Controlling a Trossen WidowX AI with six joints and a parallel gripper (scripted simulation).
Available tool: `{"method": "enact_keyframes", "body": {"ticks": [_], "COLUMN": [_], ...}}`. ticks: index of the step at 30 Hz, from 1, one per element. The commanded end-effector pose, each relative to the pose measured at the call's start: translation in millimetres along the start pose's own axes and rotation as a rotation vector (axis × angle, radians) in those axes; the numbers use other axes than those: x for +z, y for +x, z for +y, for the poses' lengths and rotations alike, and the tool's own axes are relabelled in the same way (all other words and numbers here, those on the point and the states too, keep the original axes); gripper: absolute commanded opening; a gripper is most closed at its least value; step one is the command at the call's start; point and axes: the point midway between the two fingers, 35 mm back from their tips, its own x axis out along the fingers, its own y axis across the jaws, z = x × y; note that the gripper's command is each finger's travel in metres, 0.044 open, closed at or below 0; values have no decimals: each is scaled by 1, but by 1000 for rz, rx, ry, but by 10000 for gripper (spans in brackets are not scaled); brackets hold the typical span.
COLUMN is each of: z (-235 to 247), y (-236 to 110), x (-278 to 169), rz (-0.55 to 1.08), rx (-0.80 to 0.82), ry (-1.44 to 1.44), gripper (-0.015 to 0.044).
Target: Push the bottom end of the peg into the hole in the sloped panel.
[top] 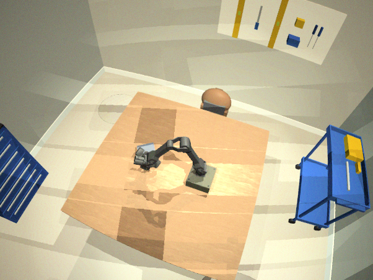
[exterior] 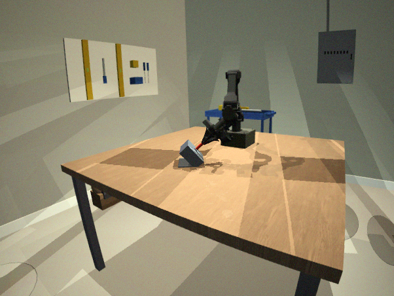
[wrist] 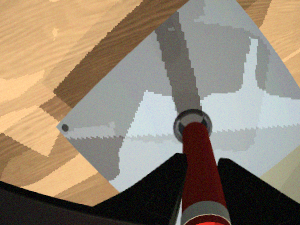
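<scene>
Red peg entering the sloped panel's hole

The pincer (wrist: 199,177) is clamped on the round red peg (wrist: 201,175) near its upper end, leaving the lower length free to slide; the peg's bottom end sits at the mouth of the hole (wrist: 193,123) in the grey sloped panel (wrist: 126,95), which stands on the wooden surface (exterior: 229,196). The arm (exterior: 230,98) leans low and tilted so the peg lines up with the hole's own direction. Insertion looks begun but not bottomed; being round, the peg needs no turning.
</scene>
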Motion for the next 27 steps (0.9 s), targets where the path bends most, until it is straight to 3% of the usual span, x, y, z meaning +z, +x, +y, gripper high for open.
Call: {"method": "enact_keyframes", "body": {"ticks": [1,27], "z": [2,1], "y": [2,9], "x": [0,1], "rz": [0,1], "rx": [3,3], "ry": [-6,-6], "gripper": [0,0]}}
